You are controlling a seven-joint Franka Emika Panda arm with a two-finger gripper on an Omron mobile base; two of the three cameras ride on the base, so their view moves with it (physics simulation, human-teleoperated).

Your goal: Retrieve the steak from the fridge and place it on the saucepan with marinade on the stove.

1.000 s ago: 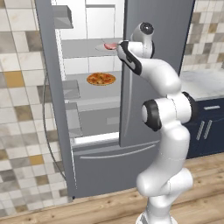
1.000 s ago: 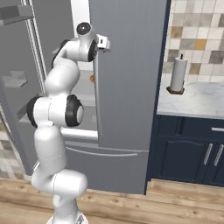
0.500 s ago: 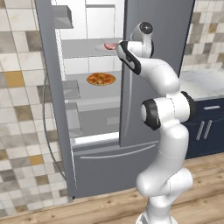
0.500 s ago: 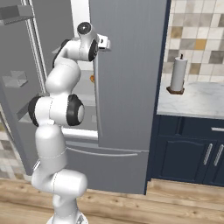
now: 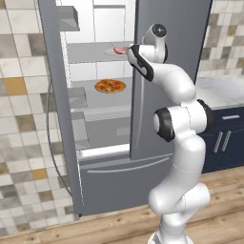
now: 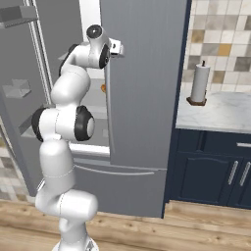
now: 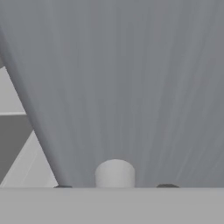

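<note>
On the far left of the left base view, the left door of the fridge (image 5: 57, 109) stands open, and it shows the white interior with its grey shelves. On the upper shelf lies the steak (image 5: 119, 49), a small pinkish-red slab on a pale plate, close to the right side of the opening. One shelf lower sits the round orange-topped pizza (image 5: 110, 86), which is not the target. To the right of the steak, the arm reaches up, and its hand is at the same height as the upper shelf, just beside the edge of the closed right door. The gripper itself is hidden behind the wrist in this view, so I cannot see the fingertips there. In the hand view the two dark fingertips (image 7: 166, 186) barely rise at the bottom, and a grey surface is in front of them; the jaws are wide open, and they do not hold the steak. The relation that matters is this: the steak lies just to the left of the hand and at about the same level, with its long side running roughly left to right along the shelf. In the right base view, a paper towel roll (image 6: 199, 84) stands on the counter at the far right.
</note>
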